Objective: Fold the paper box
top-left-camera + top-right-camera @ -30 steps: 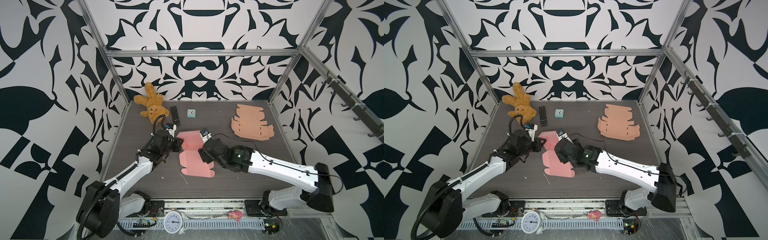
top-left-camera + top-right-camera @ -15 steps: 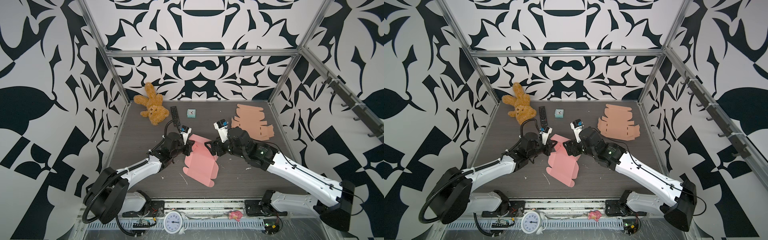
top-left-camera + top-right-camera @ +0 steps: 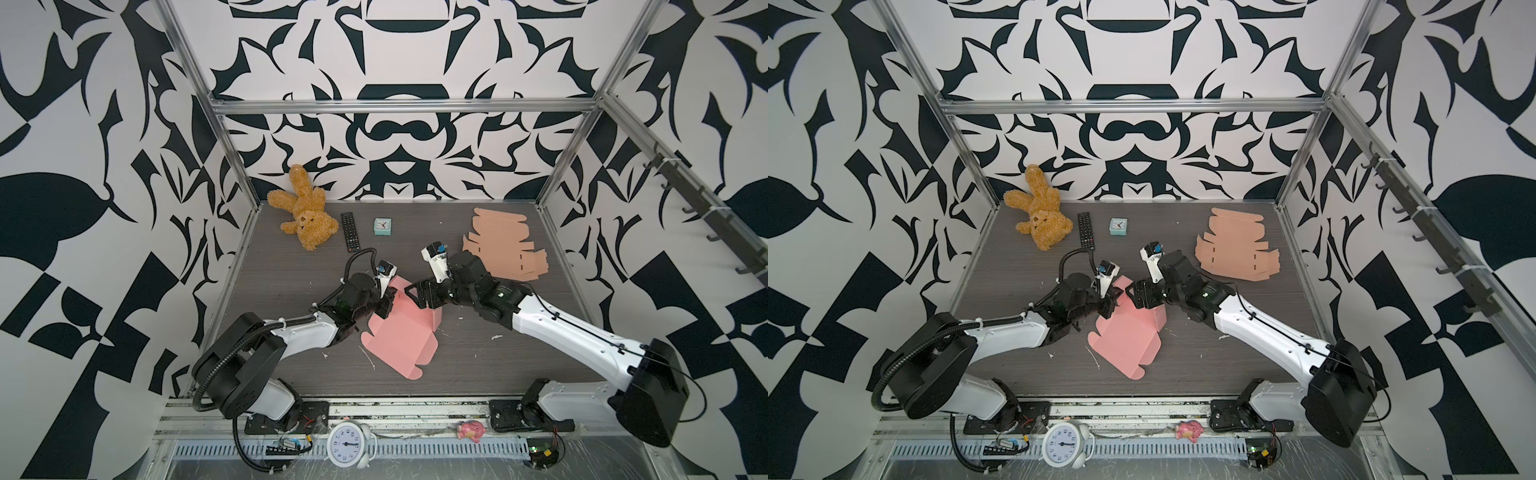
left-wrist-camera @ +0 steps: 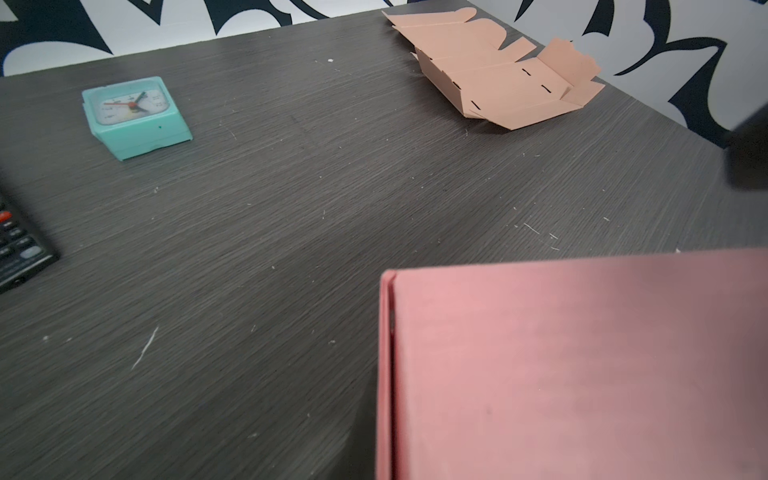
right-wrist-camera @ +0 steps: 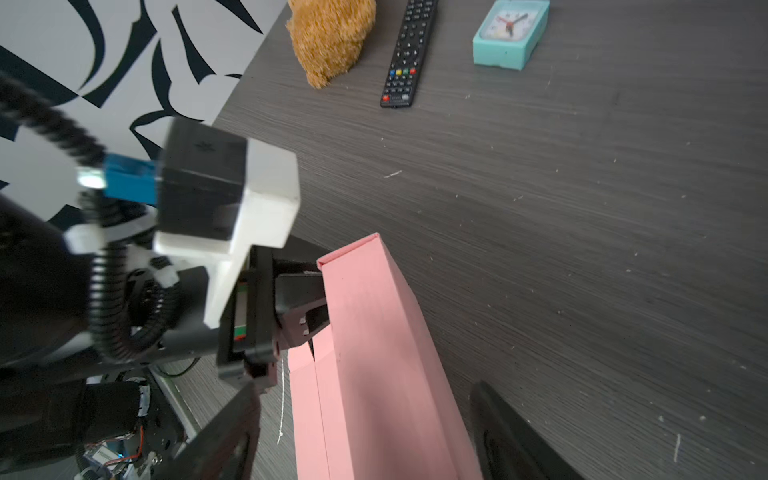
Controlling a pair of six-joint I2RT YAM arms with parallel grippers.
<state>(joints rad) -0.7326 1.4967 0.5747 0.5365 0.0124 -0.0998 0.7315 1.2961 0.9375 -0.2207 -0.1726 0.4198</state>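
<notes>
One pink box (image 3: 399, 336), half folded, is sitting in the middle of the table (image 3: 498, 353), between the two grippers. Its flat panel is lying toward the front edge, while one wall is standing upright at the far end.

The left gripper (image 3: 388, 301) is pinching the box's left edge, its jaws closed narrowly on the cardboard; the right wrist view is showing that same gripper (image 5: 313, 316) biting onto the wall's side flap. The right gripper (image 3: 417, 294) is reaching in from the other side with its jaws spread wide. In the right wrist view its two fingers (image 5: 232, 432) are straddling the raised wall, one on either side, and whether they are touching it cannot be told. The left wrist view is looking over the top of the pink box (image 4: 582, 365).

Further out, one flat tan cardboard cutout (image 3: 505, 249) is lying near the far right corner, well apart from the box. Along the far left side, three things are resting in a row: one teddy bear (image 3: 305, 218), one remote control (image 3: 350, 231) and one small teal clock (image 3: 382, 227). Off the table, on the front rail, one white alarm clock (image 3: 348, 444) and one little pink toy (image 3: 471, 431) are sitting, making two clocks in all.
</notes>
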